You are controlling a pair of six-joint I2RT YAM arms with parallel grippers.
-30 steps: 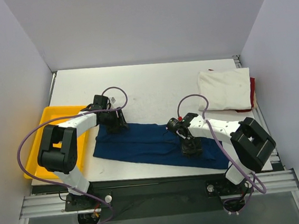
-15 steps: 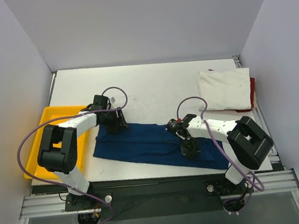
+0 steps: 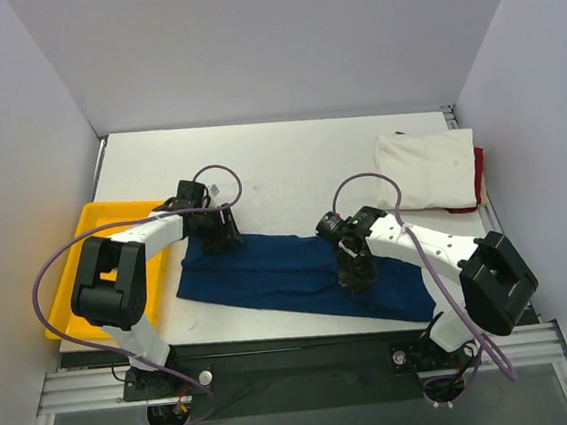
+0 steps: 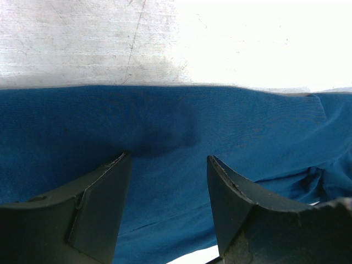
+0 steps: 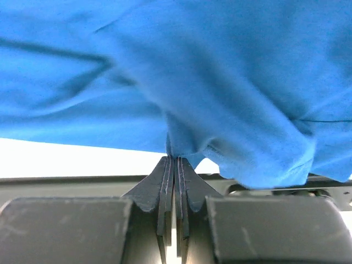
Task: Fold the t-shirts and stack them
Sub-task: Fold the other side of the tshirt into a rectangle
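Where my right jaws meet, they are clenched tight on a small pinch of the navy blue t-shirt (image 5: 220,82), the cloth bunching up just above the 2 closed fingers (image 5: 165,187) in the right wrist view. That pinch sits on the right half of the shirt, close to its near edge. My left jaws are released and spread wide, 1 finger (image 4: 99,214) on each side of a flat stretch of navy cloth, grasping nothing; whether the tips press the cloth I cannot tell. They stand at the shirt's far left corner, just inside its far edge, with bare counter (image 4: 82,38) beyond. The navy shirt lies as a long band across the near part of the counter, slanting from the left arm toward the near right. Well apart from it, at the far right corner, the cream-white t-shirt (image 3: 425,169) lies folded on top of the red t-shirt (image 3: 480,173), which shows along its right side. A yellow tray (image 3: 98,214) sits at the counter's left edge.
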